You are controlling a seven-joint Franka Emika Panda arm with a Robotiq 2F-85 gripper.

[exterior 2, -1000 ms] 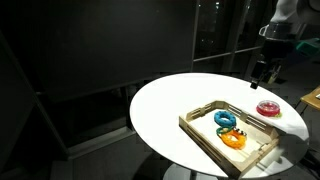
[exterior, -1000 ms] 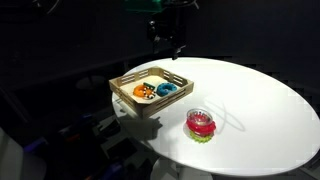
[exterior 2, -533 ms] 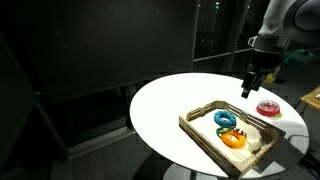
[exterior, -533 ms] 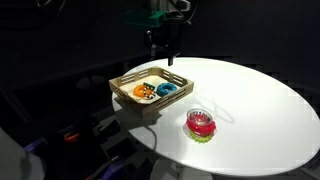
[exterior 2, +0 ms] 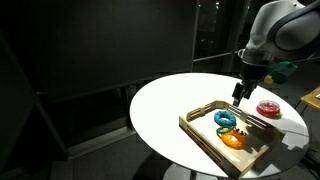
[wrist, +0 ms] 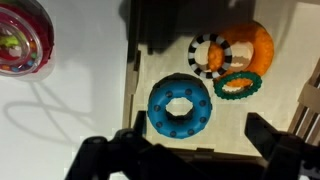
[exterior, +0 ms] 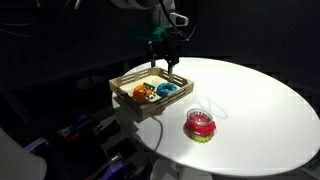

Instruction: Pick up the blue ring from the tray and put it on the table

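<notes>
The blue ring [wrist: 180, 104] lies flat in the light wooden tray [wrist: 136, 112], near its side wall; it also shows in both exterior views [exterior: 166, 88] [exterior 2: 224, 119]. An orange ring lies beside it in the tray. The tray [exterior: 130, 82] [exterior 2: 200, 133] stands on the round white table [exterior: 260, 100] [exterior 2: 165, 100]. My gripper [wrist: 196, 140] hangs open and empty above the tray, its fingers either side of the blue ring's near edge, not touching it. It shows above the tray in both exterior views [exterior: 164, 62] [exterior 2: 239, 92].
A red-pink ring on a green base [exterior: 202, 124] [exterior 2: 267, 109] [wrist: 22, 40] stands on the table beside the tray. The table edge drops off close to the tray's outer side [exterior: 135, 112]. The surroundings are dark.
The arm has moved from beyond the tray to above it and come lower toward the rings. The rings and the tray have not moved.
</notes>
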